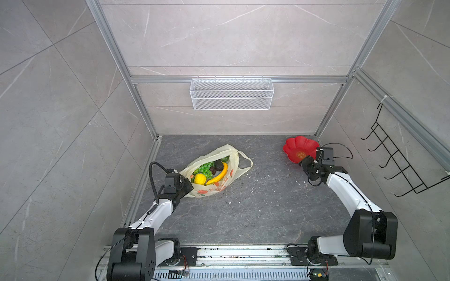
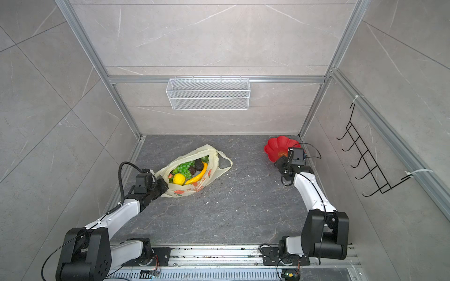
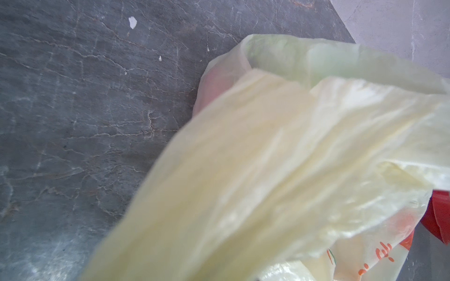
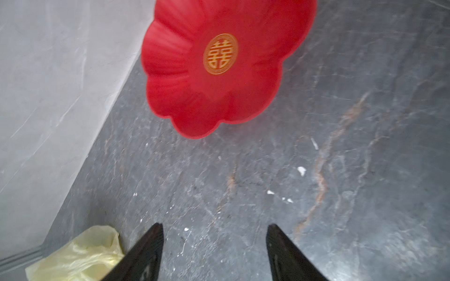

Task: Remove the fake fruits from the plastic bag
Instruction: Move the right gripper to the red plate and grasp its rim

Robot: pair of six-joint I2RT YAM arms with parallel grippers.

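pale-yellow and translucent, one thin crinkly plastic carrier bag (image 1: pixel 220 187) lies left of centre on the dark grey marbled tabletop (image 1: pixel 243 214) in both top views, with its mouth open upward. all the fake fruits in sight lie inside it. six can be told apart: one green grape bunch (image 1: pixel 205 168), one curved yellow banana (image 1: pixel 220 175), one knobbly yellow lemon (image 1: pixel 200 179), one dark avocado (image 1: pixel 218 165), one green avocado (image 1: pixel 225 158) and one dark-brown piece (image 1: pixel 212 170). a red speck (image 2: pixel 171 175) beside the lemon is too small to name. one loop handle (image 1: pixel 246 163) lies flat to the right; i cannot trace the second. the left gripper (image 1: pixel 188 187) is at the bag's near-left edge, its fingertips hidden under its own body. one red flower-shaped plastic plate (image 1: pixel 294 147) sits far right, with the right gripper (image 1: pixel 303 161) near its front edge.

in the left wrist view, blurred bag film (image 3: pixel 267 170) fills most of the frame and runs off the edge. the fingers are out of sight, pressed together on the film. one red patch (image 3: pixel 438 214), cut by the frame, is unclear.

in the right wrist view, two black fingers (image 4: pixel 148 253) stand apart over bare tabletop, holding nothing. the plate (image 4: pixel 194 104) is cut off at the frame edge, and only one corner of the bag (image 4: pixel 80 253) shows.
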